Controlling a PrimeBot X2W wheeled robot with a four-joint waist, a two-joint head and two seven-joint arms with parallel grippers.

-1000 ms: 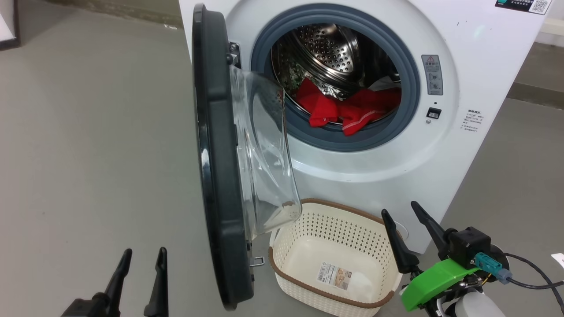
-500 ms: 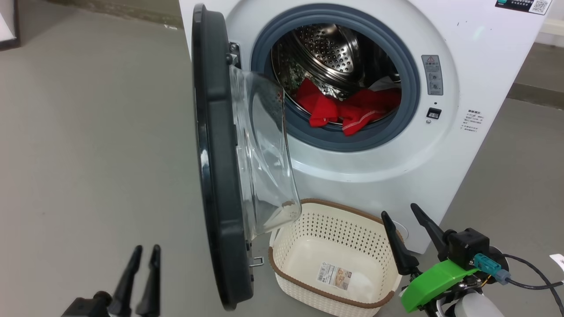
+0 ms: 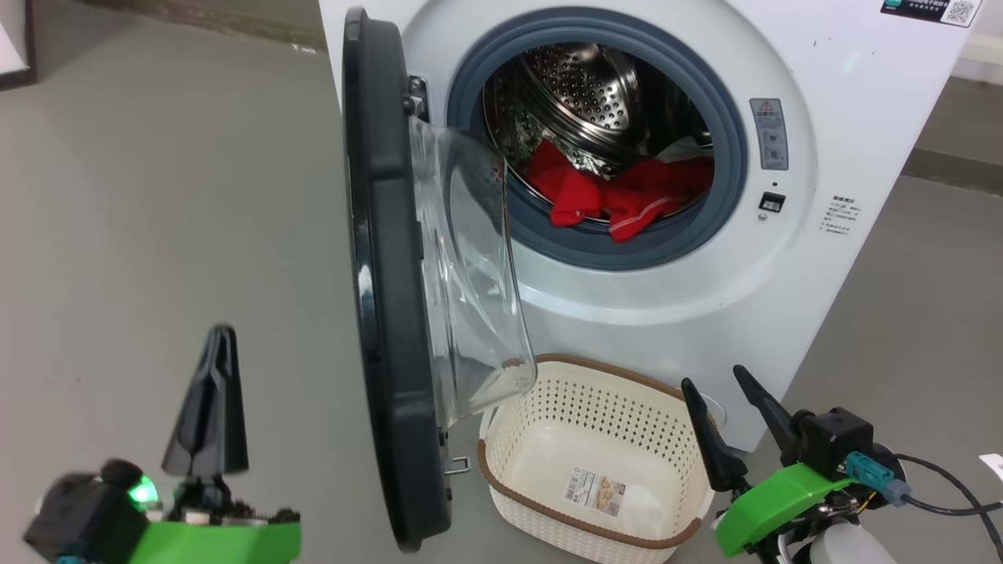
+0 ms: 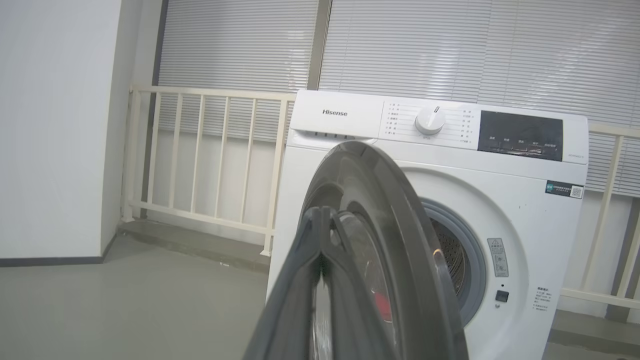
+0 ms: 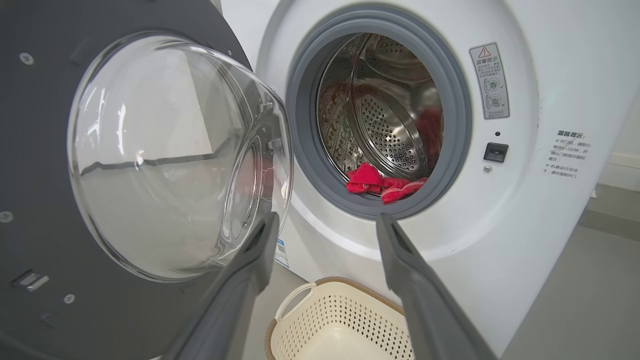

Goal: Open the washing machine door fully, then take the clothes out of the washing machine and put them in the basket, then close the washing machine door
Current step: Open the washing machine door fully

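Red clothes (image 3: 619, 196): heaped in washing machine (image 3: 823, 117) mouth, none taken out.
Door (image 3: 384, 274): half open, left of machine mouth.
Left claw (image 3: 221, 333): fingers pressed together, empty, outside door; probably to push it wider.
Right claw (image 3: 713, 377): fingers apart, empty, before machine.
Basket (image 3: 595, 407): empty, below machine mouth, ready for the clothes.

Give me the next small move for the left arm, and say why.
Probably hook the shut left gripper round the free edge of the washing machine door and draw it wider: it stands only about square to the washing machine, its glass bulge seemingly over the basket, with the clothes in the drum.
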